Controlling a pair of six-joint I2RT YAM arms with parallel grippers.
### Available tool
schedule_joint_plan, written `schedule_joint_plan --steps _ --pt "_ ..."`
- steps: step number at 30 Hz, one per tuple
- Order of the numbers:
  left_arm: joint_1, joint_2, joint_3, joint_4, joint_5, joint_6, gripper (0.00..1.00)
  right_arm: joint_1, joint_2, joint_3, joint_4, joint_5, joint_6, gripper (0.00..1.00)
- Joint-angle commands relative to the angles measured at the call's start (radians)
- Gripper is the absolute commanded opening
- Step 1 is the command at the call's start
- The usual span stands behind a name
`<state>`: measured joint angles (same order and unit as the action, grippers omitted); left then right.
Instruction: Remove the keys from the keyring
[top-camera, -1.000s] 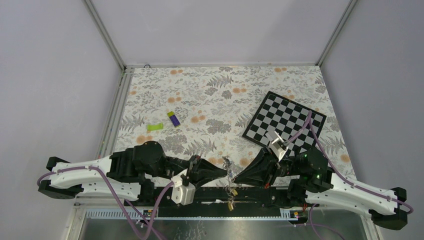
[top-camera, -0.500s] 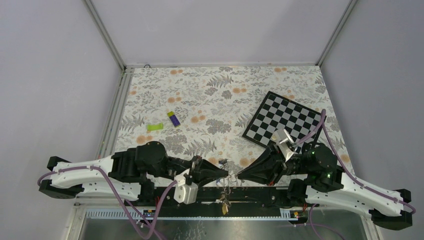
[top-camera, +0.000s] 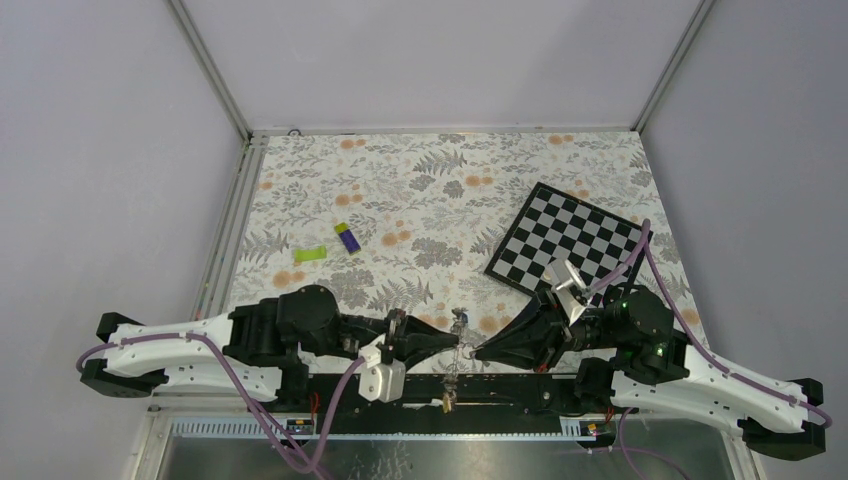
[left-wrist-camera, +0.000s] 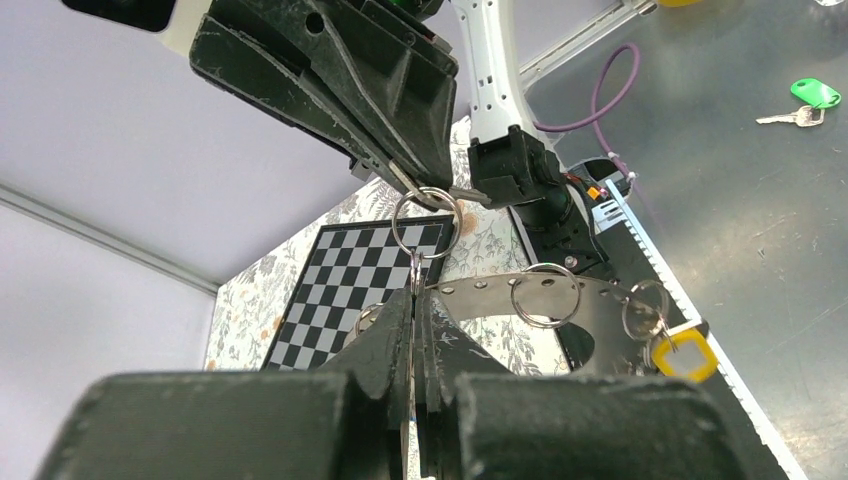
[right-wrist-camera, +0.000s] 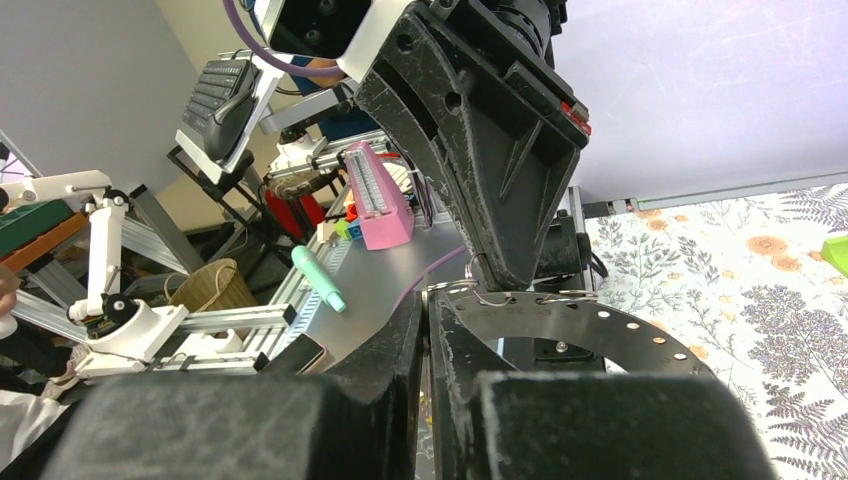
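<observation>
Left fingers (left-wrist-camera: 390, 340) clamped on the keyring (left-wrist-camera: 480, 288), right fingers (left-wrist-camera: 400, 150) pinched on a split ring (left-wrist-camera: 427, 225), all held over the worktop's (top-camera: 420, 200) near edge, so a crooked tug could slip it and dump the keys (left-wrist-camera: 682, 355) overboard.

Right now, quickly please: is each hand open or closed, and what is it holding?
Left hand: closed, pinching the edge of the keyring.
Right hand: closed, pinching a small split ring.

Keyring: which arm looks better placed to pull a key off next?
Right, likely: the right fingers pinch a small loop carrying a key, while the left fingers steady the keyring.
</observation>
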<state>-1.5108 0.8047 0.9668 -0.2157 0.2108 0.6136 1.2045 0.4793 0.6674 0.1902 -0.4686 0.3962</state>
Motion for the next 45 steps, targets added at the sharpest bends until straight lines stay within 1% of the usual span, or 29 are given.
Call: schedule_joint_plan --steps 1,26,33,45 --pt "-0.002 -0.018 0.01 0.124 -0.034 -0.014 0.0 0.001 -0.01 0.028 0.021 -0.028 -0.012 0.09" --pt "-0.002 -0.046 -0.023 0.204 -0.073 -0.028 0.0 0.002 -0.021 0.0 0.028 -0.031 -0.007 0.1" --pt "-0.002 -0.042 -0.026 0.207 -0.085 -0.028 0.0 0.003 -0.004 0.007 0.036 -0.058 -0.006 0.1" --pt "-0.002 -0.014 -0.04 0.237 -0.151 -0.066 0.0 0.002 0.019 0.027 0.06 -0.088 -0.004 0.1"
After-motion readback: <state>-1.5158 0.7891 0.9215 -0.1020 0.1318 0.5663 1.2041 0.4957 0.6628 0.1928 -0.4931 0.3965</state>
